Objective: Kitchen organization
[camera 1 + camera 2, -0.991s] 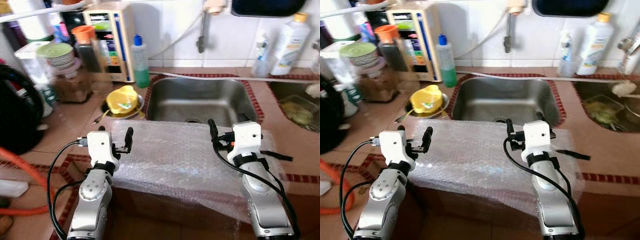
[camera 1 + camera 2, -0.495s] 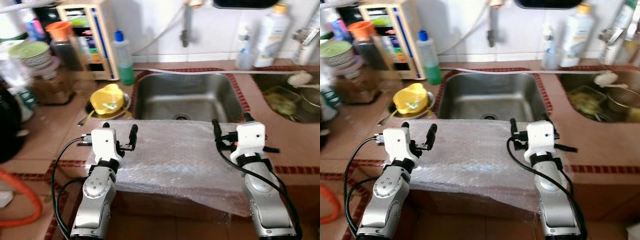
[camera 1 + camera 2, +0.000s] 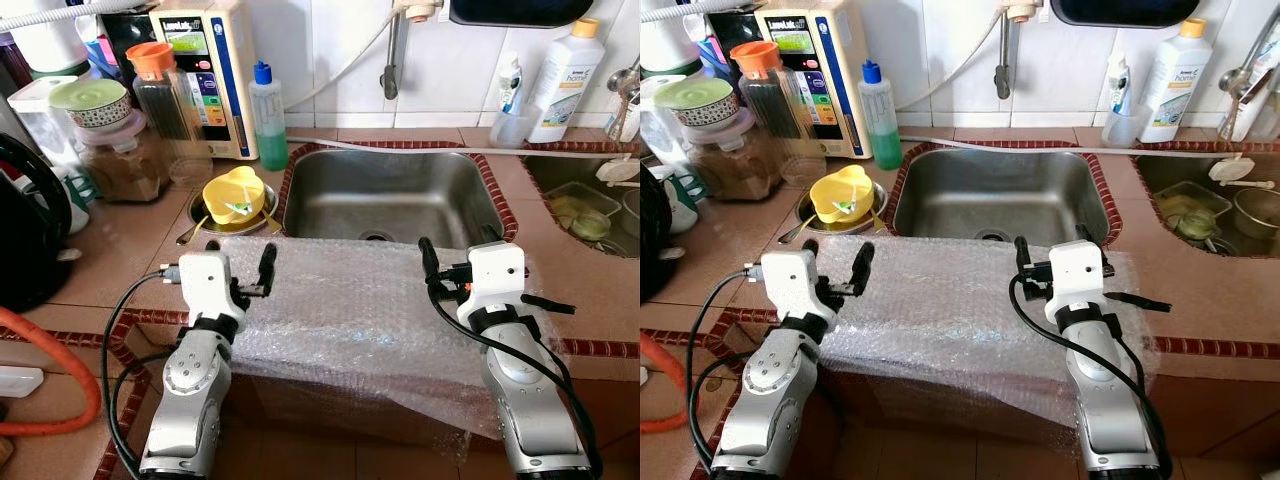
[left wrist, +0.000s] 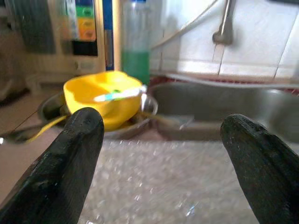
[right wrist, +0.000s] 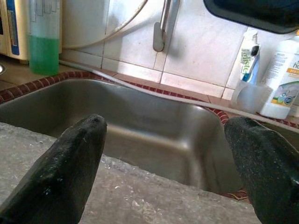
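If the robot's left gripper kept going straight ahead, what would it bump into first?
Probably the yellow bowl, sitting in a metal dish just past the bubble wrap. The left gripper has open fingers pointed about that way, though depth is hard to judge.

Sink basin (image 3: 395,195) open ahead, yellow bowl (image 3: 238,198) (left) near — bottles crowd the back wall

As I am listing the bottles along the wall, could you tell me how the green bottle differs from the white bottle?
The green bottle is clear plastic holding green liquid with a blue cap; the white bottle is opaque with an orange cap. The green bottle stands left of the sink, beside the white appliance; the white bottle stands right of it, next to a clear cup. Both are upright, capped and against the tiled wall.
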